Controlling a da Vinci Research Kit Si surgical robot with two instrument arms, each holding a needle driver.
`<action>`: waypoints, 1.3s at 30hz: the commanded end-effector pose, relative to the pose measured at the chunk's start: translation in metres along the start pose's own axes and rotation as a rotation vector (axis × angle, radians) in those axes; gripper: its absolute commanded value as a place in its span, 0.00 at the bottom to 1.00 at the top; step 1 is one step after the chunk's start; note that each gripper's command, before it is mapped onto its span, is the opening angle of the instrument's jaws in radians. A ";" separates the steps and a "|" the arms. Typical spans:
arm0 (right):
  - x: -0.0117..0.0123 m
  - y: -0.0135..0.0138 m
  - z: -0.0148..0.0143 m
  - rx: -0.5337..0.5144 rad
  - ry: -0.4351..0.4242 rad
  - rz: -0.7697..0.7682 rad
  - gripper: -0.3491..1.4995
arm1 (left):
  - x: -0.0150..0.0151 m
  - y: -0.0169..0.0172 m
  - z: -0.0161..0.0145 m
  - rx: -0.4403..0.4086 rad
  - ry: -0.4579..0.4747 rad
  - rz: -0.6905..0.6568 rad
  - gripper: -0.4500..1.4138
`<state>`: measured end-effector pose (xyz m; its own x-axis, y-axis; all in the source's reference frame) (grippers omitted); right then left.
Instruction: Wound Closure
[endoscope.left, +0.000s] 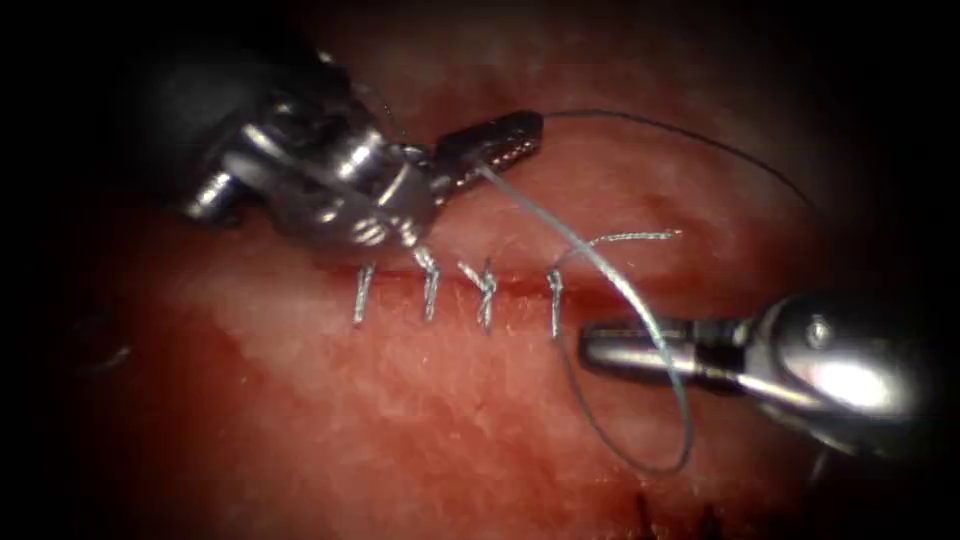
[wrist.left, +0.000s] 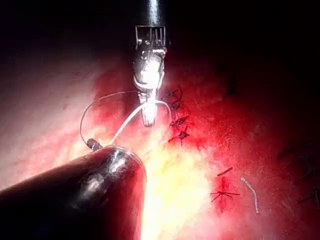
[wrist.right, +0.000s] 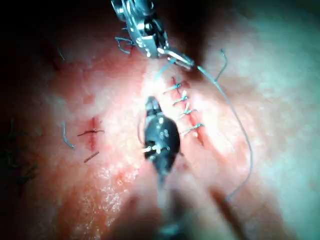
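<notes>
Left gripper (endoscope.left: 495, 140) is closed on the thread (endoscope.left: 600, 270) above the cut (endoscope.left: 620, 285). Right gripper (endoscope.left: 610, 350) is closed, empty, with the thread loop draped over it. Needle location cannot be determined.

Risk: the slack loop may snag the right gripper; tension may fray the fine strand or tear the soft, wet tissue (endoscope.left: 350, 420) at the stitches (endoscope.left: 487, 295).

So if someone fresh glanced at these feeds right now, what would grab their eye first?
Probably the row of pale thread stitches crossing the horizontal cut in the reddish pork tissue. Next, the thin grey thread: the left arm's dark serrated claw, above the cut, is shut on it, and it sweeps in a wide loop around the right arm's shiny steel claw below the cut's right end.
</notes>
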<state>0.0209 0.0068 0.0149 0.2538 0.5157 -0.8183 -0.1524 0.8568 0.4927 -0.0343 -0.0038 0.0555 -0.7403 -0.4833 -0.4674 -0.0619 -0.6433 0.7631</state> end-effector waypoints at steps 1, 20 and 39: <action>-0.0011 -0.0012 0.0019 0.018 -0.003 -0.002 0.05 | 0.0005 0.0012 0.0004 -0.003 -0.006 -0.007 0.00; -0.0007 -0.0024 0.0060 0.022 0.425 0.088 0.00 | -0.0019 0.0107 0.0049 -0.012 -0.059 0.008 0.00; -0.0014 -0.0002 0.0035 -0.339 0.525 0.334 0.11 | -0.0001 0.0118 0.0009 -0.018 -0.073 -0.025 0.00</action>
<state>0.0231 0.0072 0.0168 -0.3475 0.6082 -0.7136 -0.4687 0.5465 0.6940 -0.0352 -0.0100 0.0644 -0.7859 -0.4226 -0.4515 -0.0706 -0.6639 0.7444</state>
